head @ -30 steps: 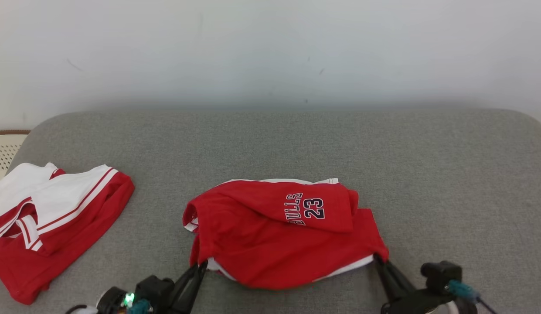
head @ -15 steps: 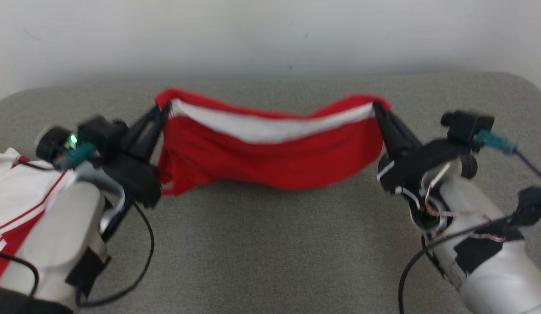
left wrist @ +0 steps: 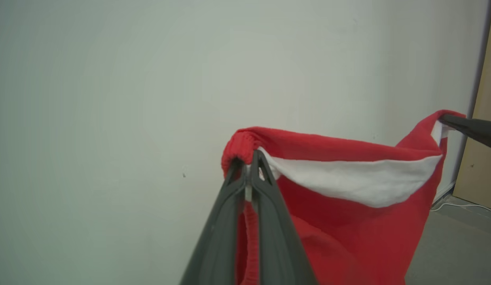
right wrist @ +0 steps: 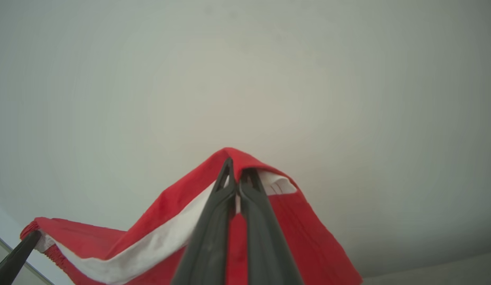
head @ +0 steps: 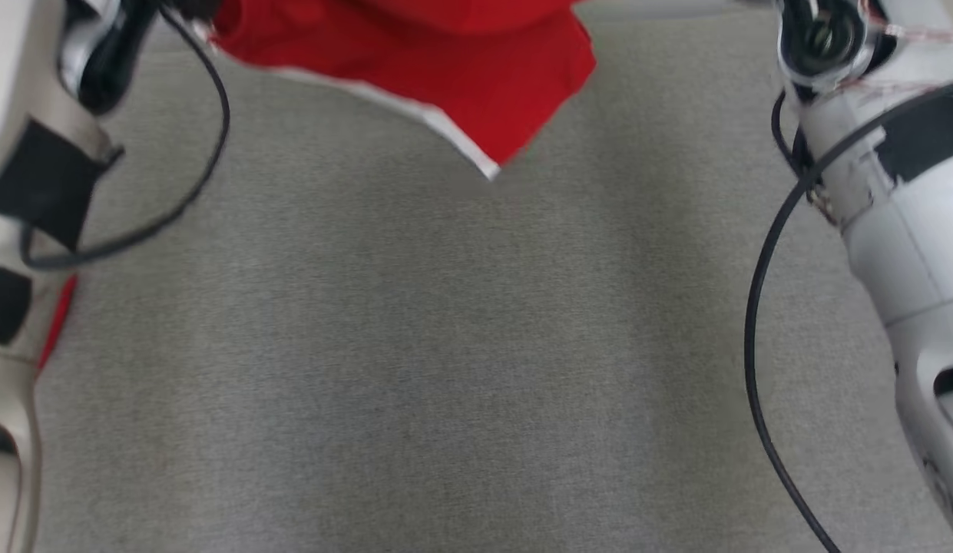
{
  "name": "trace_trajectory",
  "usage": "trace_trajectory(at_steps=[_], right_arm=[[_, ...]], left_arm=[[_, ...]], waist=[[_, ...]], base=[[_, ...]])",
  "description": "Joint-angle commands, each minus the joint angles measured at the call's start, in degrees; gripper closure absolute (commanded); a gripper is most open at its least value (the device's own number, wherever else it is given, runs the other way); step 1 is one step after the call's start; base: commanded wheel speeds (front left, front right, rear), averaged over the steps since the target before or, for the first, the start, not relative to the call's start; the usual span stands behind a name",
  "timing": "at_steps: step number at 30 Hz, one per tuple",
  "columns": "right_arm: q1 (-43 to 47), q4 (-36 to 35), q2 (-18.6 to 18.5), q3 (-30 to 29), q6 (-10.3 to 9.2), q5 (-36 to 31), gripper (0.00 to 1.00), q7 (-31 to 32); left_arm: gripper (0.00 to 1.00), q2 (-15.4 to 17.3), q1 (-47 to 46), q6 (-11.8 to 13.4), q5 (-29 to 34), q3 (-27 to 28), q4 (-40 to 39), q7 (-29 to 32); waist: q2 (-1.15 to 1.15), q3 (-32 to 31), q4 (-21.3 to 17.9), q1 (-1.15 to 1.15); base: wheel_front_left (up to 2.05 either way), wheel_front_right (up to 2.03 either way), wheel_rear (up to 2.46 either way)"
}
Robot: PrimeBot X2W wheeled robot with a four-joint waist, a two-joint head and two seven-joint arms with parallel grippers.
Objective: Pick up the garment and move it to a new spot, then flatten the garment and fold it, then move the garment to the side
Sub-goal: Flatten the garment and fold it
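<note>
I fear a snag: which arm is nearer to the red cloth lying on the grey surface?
Left. The left arm overlaps the cloth in the head view; the right arm is at the opposite side of the surface.

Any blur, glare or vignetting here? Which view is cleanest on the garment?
Head view: slightly soft in places, garment cut off by the top edge, grey surface evenly lit, no glare. Left wrist view: crisp on the garment and the shut jaws, wall flat-lit, corners slightly darker. Right wrist view: equally crisp, wall brightest mid-frame, clear vignetting.
</note>
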Motion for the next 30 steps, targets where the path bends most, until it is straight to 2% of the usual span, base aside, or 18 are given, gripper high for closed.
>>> trace_trajectory(at_steps=[1, 6, 10, 16, 25, 30], right_arm=[[-1.49, 1.24, 0.45, 0.29, 0.05, -0.34, 1.00, -0.67], [-8.86, 6.84, 1.12, 1.34, 0.06, -1.84, 1.00, -2.61], [-12.00, 9.70, 1.84, 2.31, 0.05, -2.43, 1.00, -4.37], [-11.28, 10.25, 1.16, 4.17, 0.05, -1.08, 1.00, -5.44], [-6.71, 5.91, -0.14, 7.72, 0.05, 2.03, 1.00, -6.44], [1.06, 0.24, -2.08, 11.23, 0.05, 5.42, 1.00, -6.23]], left_arm=[[1.00, 0.05, -1.66, 0.06, -1.31, 0.06, 1.03, -0.28], [1.00, -0.94, -9.17, 0.06, -2.98, -2.84, 4.76, -1.29], [1.00, -1.76, -11.59, 0.06, -4.99, -3.89, 7.43, -3.04], [1.00, -1.15, -11.29, 0.06, -6.85, -7.59, 9.74, -5.00], [1.00, 0.18, -6.30, 0.05, -10.28, -10.28, 8.14, -7.61], [1.00, 1.39, 2.25, 0.20, -12.59, -8.87, 4.30, -8.73]], waist=[[-0.01, 0.95, -2.37, -0.02], [-0.01, 0.33, -4.27, -0.02], [-0.01, 0.85, -4.87, -0.02], [-0.01, 3.50, -4.63, -0.02], [-0.01, 5.82, -3.48, -0.02], [-0.01, 3.38, -3.15, -0.02]], base=[[0.00, 0.00, 0.00], [0.00, 0.00, 0.00], [0.00, 0.00, 0.00], [0.00, 0.00, 0.00], [0.00, 0.00, 0.00], [0.00, 0.00, 0.00]])
